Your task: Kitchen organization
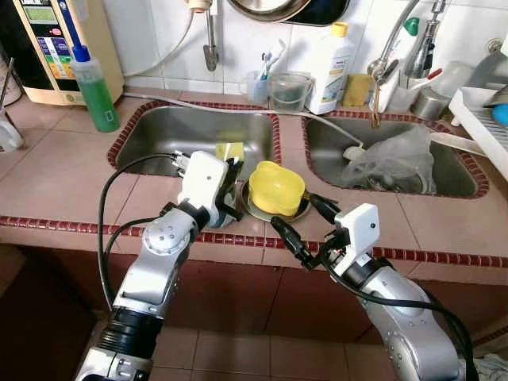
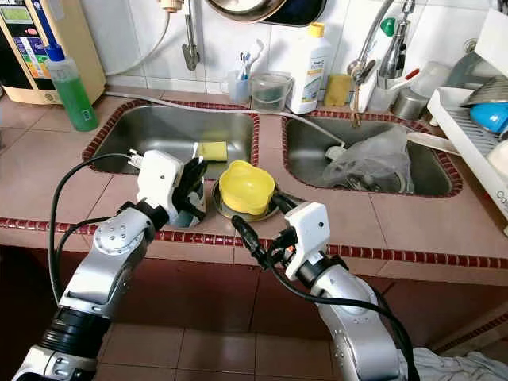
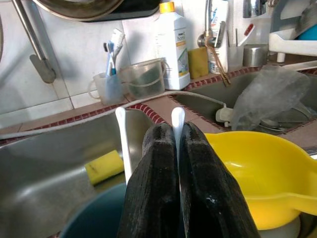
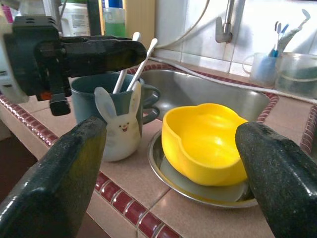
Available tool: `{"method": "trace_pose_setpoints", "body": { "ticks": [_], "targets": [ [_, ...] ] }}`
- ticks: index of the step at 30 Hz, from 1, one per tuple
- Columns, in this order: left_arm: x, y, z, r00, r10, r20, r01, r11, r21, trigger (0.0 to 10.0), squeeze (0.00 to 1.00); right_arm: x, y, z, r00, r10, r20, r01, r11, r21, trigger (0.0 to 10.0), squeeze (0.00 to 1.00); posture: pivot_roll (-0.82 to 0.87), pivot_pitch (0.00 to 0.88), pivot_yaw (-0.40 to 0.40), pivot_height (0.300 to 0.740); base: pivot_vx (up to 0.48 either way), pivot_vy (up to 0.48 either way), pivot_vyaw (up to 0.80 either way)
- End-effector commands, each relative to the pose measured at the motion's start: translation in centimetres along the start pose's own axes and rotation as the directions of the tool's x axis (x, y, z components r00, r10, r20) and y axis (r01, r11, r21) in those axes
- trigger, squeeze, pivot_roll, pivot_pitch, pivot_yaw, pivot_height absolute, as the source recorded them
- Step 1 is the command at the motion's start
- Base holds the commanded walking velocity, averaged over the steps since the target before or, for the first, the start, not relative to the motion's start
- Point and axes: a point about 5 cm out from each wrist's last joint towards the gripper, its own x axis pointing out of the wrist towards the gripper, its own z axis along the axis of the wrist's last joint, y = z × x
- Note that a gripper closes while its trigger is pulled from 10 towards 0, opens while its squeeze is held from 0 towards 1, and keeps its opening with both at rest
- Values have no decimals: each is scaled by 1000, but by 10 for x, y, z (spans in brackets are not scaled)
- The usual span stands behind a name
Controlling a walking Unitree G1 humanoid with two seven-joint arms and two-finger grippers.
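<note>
At frame centre, the left end effector [image 3: 177, 163] is pinching a light, slippery stick [image 3: 177, 119] in the mug [image 4: 85, 99]; the right end effector [image 4: 171, 168] is gaping, released.

both eye views look forward and down from the robot's head onto a tiled counter [image 1: 55, 171] with two sinks, the right eye's picture shifted slightly so the dish rack [image 2: 476, 131] shows more fully. the left wrist view looks along the left gripper [image 3: 176, 148] from close above a blue mug [image 4: 96, 96], facing the back wall and its white bottle [image 3: 171, 44]. the right wrist view sits low at the counter's front edge, looking between the right gripper [image 4: 171, 148] fingers toward the wall. all four views share the yellow bowl [image 1: 275, 187], very near in both wrist views.
</note>
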Motion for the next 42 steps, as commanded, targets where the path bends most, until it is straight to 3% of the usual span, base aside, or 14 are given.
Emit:
{"method": "trace_pose_setpoints", "body": {
  "ticks": [1,15,26,32,36,42],
  "targets": [
    [3,5,9,1000,1,21,-1,1000,2,10000,0,2,-1,7,1000,8,20,-8,1000,-6,10000,0,17,0,-27,740,0,0,0],
    [6,28,50,988,-61,145,59,998,17,10000,0,8,-4,10,999,21,31,-21,1000,-17,10000,0,29,0,-35,740,0,0,0],
    [14,65,100,957,-65,283,74,997,-22,10000,0,12,-6,11,999,23,38,-22,999,-24,10000,0,37,0,-28,740,0,0,0],
    [21,79,113,949,-31,314,37,999,-13,10000,0,14,-7,11,999,14,44,-13,1000,-26,10000,0,34,0,-24,740,0,0,0],
    [25,83,107,956,-5,293,-3,1000,29,10000,0,14,-5,11,999,12,47,-11,1000,-26,10000,0,25,0,-19,740,0,0,0],
    [27,84,84,971,32,237,-37,999,16,10000,0,11,-4,12,998,-3,59,4,1000,-25,10000,0,18,0,-16,740,0,0,0]
  ]
}}
